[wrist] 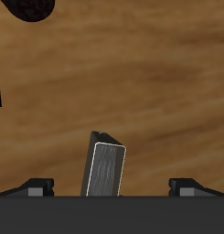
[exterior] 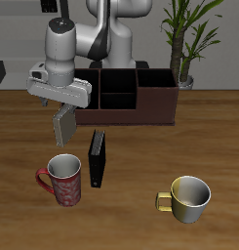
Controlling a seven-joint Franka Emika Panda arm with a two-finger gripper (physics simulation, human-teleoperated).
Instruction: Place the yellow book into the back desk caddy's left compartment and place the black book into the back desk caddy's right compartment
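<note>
The gripper is open above the yellow book, which stands on the table before the back desk caddy. The black book stands upright on the table beside a red mug.

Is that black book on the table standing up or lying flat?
Standing up. The black book rests on its edge on the table, beside the red mug, in front of the wooden caddy.

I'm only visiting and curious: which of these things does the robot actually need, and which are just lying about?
Needed:
yellow book, on the table below the open tool
black book
back desk caddy

Just lying about:
red mug
yellow mug
potted plant
</note>
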